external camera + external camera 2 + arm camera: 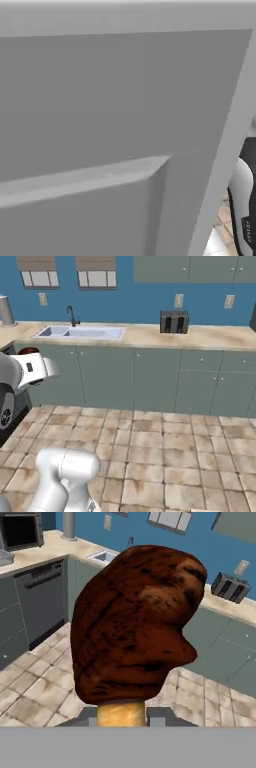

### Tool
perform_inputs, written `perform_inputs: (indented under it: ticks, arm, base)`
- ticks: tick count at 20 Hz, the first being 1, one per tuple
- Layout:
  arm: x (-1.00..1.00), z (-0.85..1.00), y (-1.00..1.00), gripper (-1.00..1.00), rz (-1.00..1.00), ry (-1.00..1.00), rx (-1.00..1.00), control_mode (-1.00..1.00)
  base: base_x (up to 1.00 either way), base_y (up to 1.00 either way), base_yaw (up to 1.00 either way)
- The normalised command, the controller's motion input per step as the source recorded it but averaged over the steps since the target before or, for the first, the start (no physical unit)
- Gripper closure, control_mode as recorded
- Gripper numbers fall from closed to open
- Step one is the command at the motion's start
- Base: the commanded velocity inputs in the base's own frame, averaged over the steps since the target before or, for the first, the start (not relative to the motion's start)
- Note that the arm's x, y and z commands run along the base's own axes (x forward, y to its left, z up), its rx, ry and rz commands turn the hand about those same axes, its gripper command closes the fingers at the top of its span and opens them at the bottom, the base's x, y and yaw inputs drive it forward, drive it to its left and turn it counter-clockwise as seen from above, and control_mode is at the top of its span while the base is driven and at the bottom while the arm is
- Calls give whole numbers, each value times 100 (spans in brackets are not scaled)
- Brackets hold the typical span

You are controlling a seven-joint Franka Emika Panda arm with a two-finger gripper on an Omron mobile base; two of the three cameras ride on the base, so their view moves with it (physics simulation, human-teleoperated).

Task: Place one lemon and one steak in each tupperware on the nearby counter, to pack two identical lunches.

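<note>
— Brown-red, dark-speckled meat is what sits right in front of the hand: the steak (132,622), standing up from between the fingers and hiding most of what lies ahead of the hand

— How does the gripper (122,718) stand?

— Partly open. Its two fingertips (89,717) press from either side on the steak's pale tan lower end, so the steak is clamped and held clear of the tiled floor (30,682), which lies below and beyond the hand

— And what lies past the steak?

— Far ahead of the hand runs the counter (47,546), beige over grey-green cabinet fronts. To the hand's left on it stands a dark boxy oven (20,529), with a dishwasher front (42,602) under the worktop. Just above the steak's top edge a corner of the sink (105,557) shows. To the hand's right, well apart from the steak, a toaster (230,587) sits on the same worktop

— Does the steak touch any of those?

— No, it touches the fingers alone

— Anything near the arm itself?

— In the left base view a flat grey panel (100,100) stands very close, with the arm (244,200) just beside its right edge
</note>
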Motion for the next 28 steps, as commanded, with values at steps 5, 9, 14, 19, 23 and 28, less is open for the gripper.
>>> perform_inputs:
  ticks: [5,9,14,19,23,28]
  arm:
    - [0,0,0,100,0,0,0,100]
    - [0,0,0,100,0,0,0,100]
    - [0,0,0,100,0,0,0,100]
    - [0,0,0,100,0,0,0,100]
    - [0,0,0,100,0,0,0,100]
    - [0,0,0,100,0,0,0,100]
  base:
    - [100,-11,49]
    - [100,0,56]
    - [84,4,65]
    - [30,5,81]
    - [10,14,82]
    - [8,40,76]
